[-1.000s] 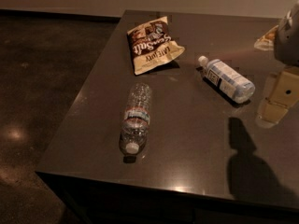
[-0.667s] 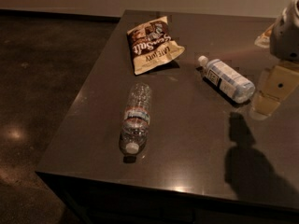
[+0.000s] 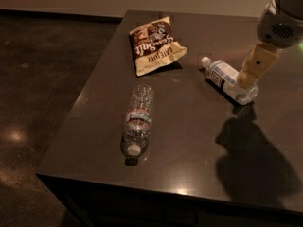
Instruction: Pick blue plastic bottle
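Pale-blue plastic with a white cap, the blue plastic bottle (image 3: 221, 74) lies on its side at the far right of the dark table (image 3: 189, 136), cap pointing left, unmoved over the last second. The gripper (image 3: 246, 79), a second ago off to the bottle's right, has swung left and now sits over its base end, so the approach looks nearly done; whether the claw is open, closed or holding anything cannot be told. The arm enters from the top right corner, its grey wrist high and its tan claw angled down-left, well apart from the clear bottle (image 3: 138, 119) and the snack bag (image 3: 154, 44).
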